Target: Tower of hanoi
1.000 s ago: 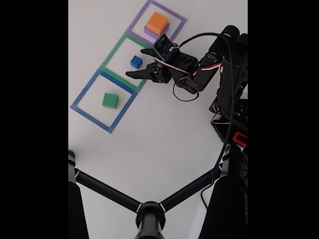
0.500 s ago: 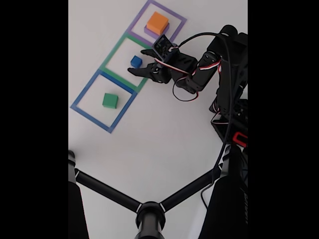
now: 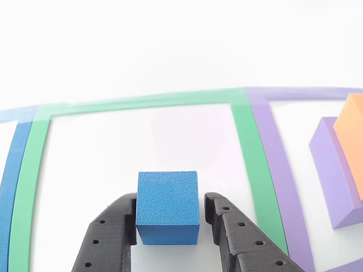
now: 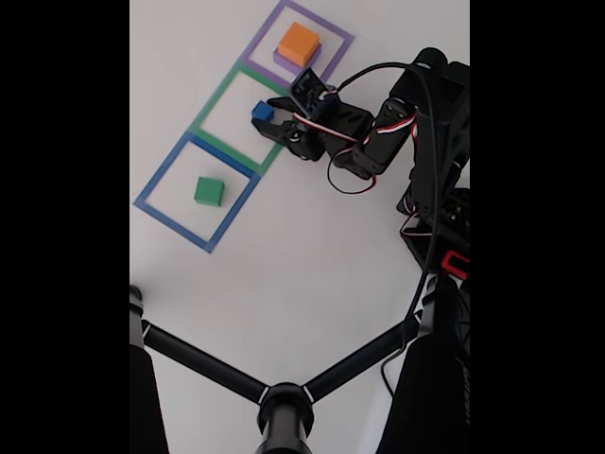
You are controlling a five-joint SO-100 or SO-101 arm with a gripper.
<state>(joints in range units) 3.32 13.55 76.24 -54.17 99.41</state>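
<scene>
Where green tape frames white tabletop (image 4: 312,265), gripper (image 3: 173,218) narrowly astride blue cube (image 3: 168,207), contact unclear

A tabletop robotics test setup, lab or hobby bench: a plain white counter (image 4: 312,265) marked with taped square outlines (image 4: 197,192), a small black servo arm (image 4: 397,123) with loose cables, and a black tripod-like stand (image 4: 284,402).

Light: bright, even, soft shadows; table (image 3: 170,51) blown white past my fingers (image 3: 238,238); far tape lines blurred; fixed view w/ black side bars
</scene>
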